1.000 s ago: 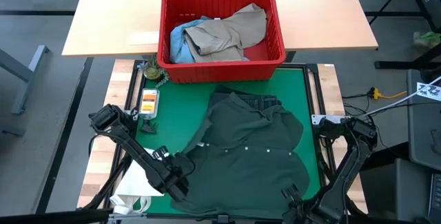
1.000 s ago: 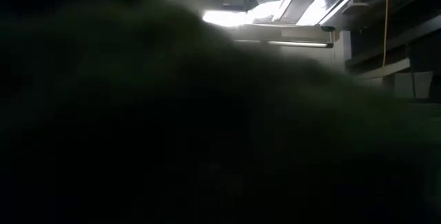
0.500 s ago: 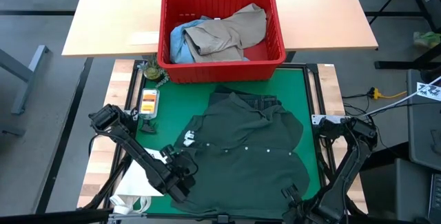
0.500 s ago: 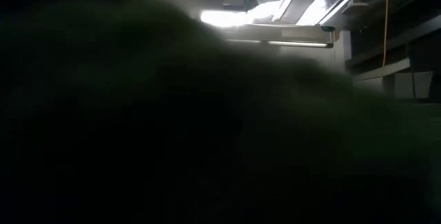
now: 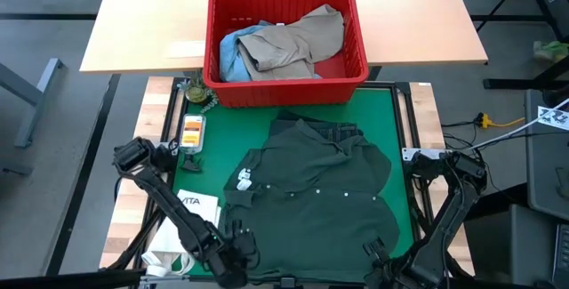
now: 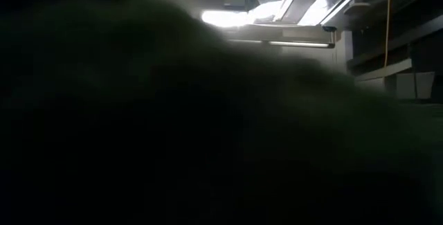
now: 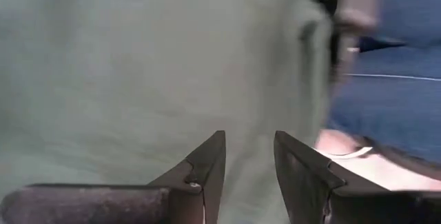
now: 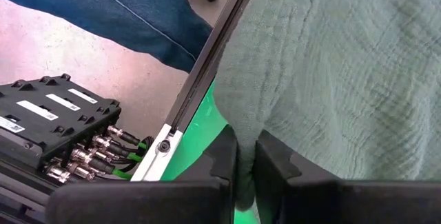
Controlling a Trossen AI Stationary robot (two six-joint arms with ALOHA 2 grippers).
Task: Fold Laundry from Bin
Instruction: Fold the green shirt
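Dark green shirt (image 5: 320, 196): lying spread, button side up, on the green mat (image 5: 231, 160) of the bench, just in front of the red bin (image 5: 286, 84); its long axis is running from left to right across the mat, collar pointing left, presumably laid out this way so the sides can be folded inward. Right tool (image 8: 246, 158): sitting at the near right hem corner, clenched on a pinch of the shirt fabric, apparently pinning or gripping that corner so the cloth is not sliding. Left tool (image 7: 248, 156): hovering at the near left edge of the shirt, jaws standing apart with only fabric behind them and nothing gripped, seemingly lining up on the near corner at the collar end. Remaining laundry, a khaki garment (image 5: 298, 40) and a light blue one (image 5: 229, 53), is waiting heaped in the bin. White paper bag (image 5: 182, 227): lying on the mat beside the left arm.
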